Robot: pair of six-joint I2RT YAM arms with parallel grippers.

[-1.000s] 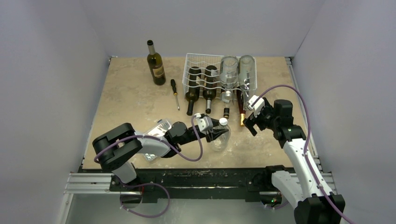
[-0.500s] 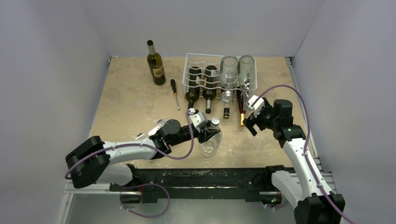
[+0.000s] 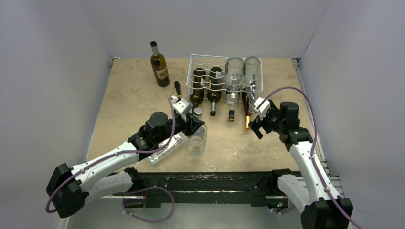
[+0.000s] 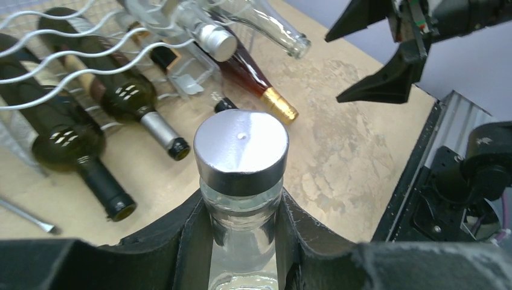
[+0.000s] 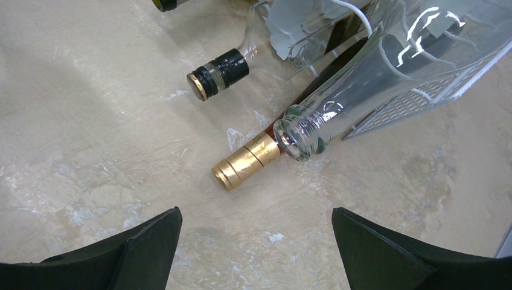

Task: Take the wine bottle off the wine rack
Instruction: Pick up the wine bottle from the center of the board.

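The white wire wine rack [image 3: 203, 67] stands at the back of the table and holds two dark green bottles [image 3: 213, 86], two clear ones [image 3: 234, 71] and a red bottle with a gold cap [image 3: 247, 119]. My left gripper [image 3: 193, 125] is shut on the neck of a clear bottle with a silver cap [image 3: 197, 140], held upright in front of the rack. The left wrist view shows the cap [image 4: 241, 148] between my fingers [image 4: 181, 241]. My right gripper [image 3: 255, 125] is open and empty just before the gold cap [image 5: 247, 160] and a clear bottle mouth [image 5: 300, 140].
A dark green bottle [image 3: 159, 64] stands upright left of the rack, with a screwdriver [image 3: 178, 91] lying beside it. Another clear bottle [image 3: 165, 149] lies under my left arm near the front edge. A small black-capped bottle neck [image 5: 220, 72] pokes out of the rack.
My left arm has swung the clear bottle to the left and farther from the front edge, toward the rack's left end. The right arm has not moved.
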